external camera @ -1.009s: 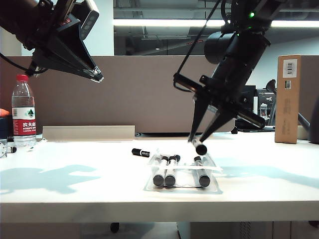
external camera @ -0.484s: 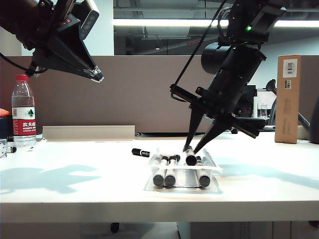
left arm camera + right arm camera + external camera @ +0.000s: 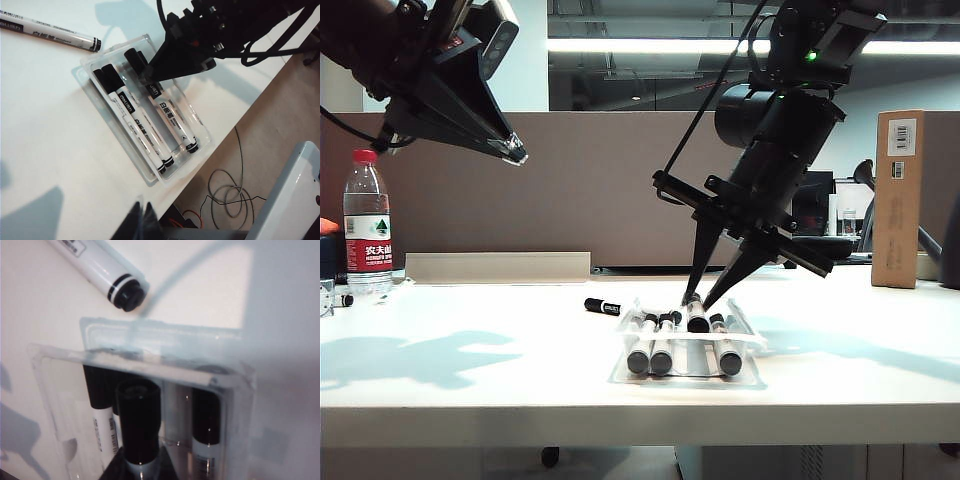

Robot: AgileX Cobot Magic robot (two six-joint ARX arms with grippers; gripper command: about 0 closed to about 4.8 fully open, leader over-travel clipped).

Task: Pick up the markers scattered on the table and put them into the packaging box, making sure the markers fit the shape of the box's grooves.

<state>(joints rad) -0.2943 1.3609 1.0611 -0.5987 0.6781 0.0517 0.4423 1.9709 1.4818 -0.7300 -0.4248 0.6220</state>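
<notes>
Right gripper point(image 3: 698, 303) is down at the packaging box point(image 3: 752, 340) mid-table, jaws clamped on 1 marker point(image 3: 697, 318), its black cap over the grooves. 3 markers point(image 3: 137, 125) already lie in the tray. 1 loose marker point(image 3: 602, 306) lies on the table point(image 3: 470, 370) just behind it. Left gripper point(image 3: 515, 152) hangs high at left; can't tell its jaw state.

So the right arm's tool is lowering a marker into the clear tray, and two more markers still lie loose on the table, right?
Only one marker lies loose on the table, as the left wrist view shows. The right tool does hold a marker over the tray.
</notes>
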